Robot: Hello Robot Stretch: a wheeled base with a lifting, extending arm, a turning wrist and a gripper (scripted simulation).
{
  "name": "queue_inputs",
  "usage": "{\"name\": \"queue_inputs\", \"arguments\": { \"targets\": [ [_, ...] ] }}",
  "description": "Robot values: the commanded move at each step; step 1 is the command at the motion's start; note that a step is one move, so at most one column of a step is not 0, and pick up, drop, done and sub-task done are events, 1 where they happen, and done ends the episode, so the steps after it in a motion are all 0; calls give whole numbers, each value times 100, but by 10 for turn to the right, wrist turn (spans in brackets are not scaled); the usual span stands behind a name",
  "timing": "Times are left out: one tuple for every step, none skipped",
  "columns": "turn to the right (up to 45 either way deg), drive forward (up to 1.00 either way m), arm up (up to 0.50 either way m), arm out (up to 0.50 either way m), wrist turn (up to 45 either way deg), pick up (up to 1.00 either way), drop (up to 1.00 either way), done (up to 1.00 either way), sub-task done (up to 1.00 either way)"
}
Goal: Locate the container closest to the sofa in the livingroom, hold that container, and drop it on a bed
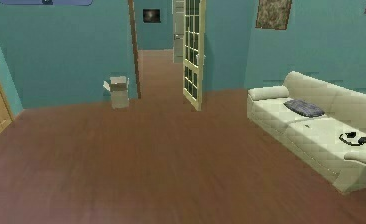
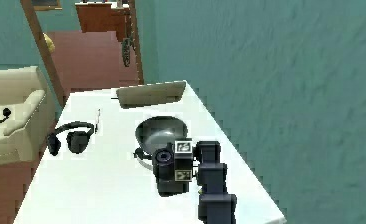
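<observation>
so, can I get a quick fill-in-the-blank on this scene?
1. Black ___ lie on the white table, left of the metal bowl.
2. The small box stands on the wooden ___.
3. Under the framed picture stands a white ___.
Missing: headphones; floor; sofa.

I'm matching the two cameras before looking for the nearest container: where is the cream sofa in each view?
Forward view: the cream sofa stands along the right side, with a grey cushion and a small black object on its seat.
Arm side view: the cream sofa shows one end at the left edge, beside the white table.
Shared landmark: the teal wall behind it.
</observation>
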Motion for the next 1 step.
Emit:
{"name": "queue_inputs", "arguments": {
  "targets": [
    [0, 0, 10, 0, 0, 0, 0, 0, 0]
  ]
}}
